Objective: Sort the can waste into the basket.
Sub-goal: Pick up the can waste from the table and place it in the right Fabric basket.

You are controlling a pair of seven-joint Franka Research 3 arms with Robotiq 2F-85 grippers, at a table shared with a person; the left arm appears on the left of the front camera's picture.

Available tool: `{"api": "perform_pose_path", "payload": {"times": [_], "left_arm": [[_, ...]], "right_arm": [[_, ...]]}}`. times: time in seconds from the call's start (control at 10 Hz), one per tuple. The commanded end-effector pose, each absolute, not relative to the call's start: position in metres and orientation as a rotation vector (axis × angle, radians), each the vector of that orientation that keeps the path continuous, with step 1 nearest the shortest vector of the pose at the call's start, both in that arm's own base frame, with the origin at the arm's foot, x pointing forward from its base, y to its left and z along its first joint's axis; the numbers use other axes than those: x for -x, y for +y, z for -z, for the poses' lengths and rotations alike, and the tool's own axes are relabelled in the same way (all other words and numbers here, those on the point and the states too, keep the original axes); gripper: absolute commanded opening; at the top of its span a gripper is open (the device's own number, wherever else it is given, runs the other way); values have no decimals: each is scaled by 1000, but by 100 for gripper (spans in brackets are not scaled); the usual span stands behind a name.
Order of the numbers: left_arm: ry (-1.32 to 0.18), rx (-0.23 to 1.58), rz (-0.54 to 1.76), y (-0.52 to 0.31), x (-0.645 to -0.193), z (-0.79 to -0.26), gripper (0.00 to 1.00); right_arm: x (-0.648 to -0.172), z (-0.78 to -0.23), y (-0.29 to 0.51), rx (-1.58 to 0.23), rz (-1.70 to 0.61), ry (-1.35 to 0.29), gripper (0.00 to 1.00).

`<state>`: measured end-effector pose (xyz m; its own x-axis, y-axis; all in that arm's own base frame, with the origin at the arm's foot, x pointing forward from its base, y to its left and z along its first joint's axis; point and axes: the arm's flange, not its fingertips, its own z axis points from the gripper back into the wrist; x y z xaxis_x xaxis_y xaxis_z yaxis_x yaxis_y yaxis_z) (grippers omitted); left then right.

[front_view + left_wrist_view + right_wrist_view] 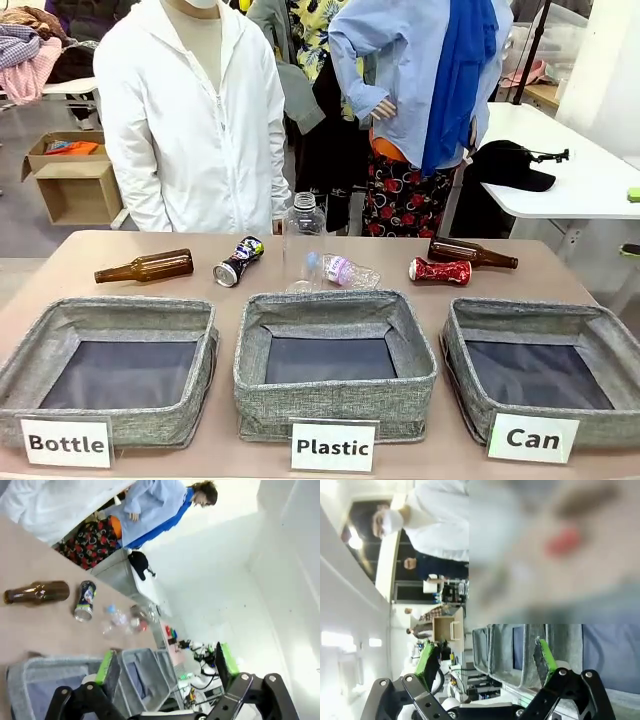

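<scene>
Table (60,270): three grey fabric bins in the near row, loose waste in the far row, person in a white jacket (190,120) standing at the far edge.
Bins left to right: "Bottle" bin (150,425), "Plastic" bin (260,400), "Can" basket (600,428) at near right. All three look empty.
Far row, non-targets: brown glass bottle (146,267) lying far left, second brown bottle (472,253) lying far right, clear plastic bottle (303,240) upright in the middle, crushed clear bottle (345,270) lying beside it.
Targets: red can (439,270) lies just near of the right brown bottle, can't tell if touching. Black can (238,261) lies left of centre, well apart from the basket.
Left gripper (166,664) and right gripper (485,659): jaws spread, nothing between the pads, both up off the table.
Read: step is first pick, no can sorted yet. Next move probably right arm over the basket to the red can, closing across its body without nudging the brown bottle.
</scene>
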<state>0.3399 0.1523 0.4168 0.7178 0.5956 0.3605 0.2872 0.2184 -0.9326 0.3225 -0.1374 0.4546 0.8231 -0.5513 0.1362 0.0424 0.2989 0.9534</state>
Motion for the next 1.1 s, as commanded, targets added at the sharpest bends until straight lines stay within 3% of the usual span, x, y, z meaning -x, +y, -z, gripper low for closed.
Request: {"api": "perform_pose_path", "payload": {"times": [0.0, 0.8, 1.0], "left_arm": [[-765, 1355, -216, 168, -322, -422, 100], [-765, 1355, -216, 168, -322, -422, 100], [-765, 1355, -216, 168, -322, -422, 100]], "right_arm": [[-326, -460, -128, -1216, 360, -488, 100], [-319, -459, -127, -1197, 385, -454, 100], [-359, -476, -91, -898, 188, -383, 100]]}}
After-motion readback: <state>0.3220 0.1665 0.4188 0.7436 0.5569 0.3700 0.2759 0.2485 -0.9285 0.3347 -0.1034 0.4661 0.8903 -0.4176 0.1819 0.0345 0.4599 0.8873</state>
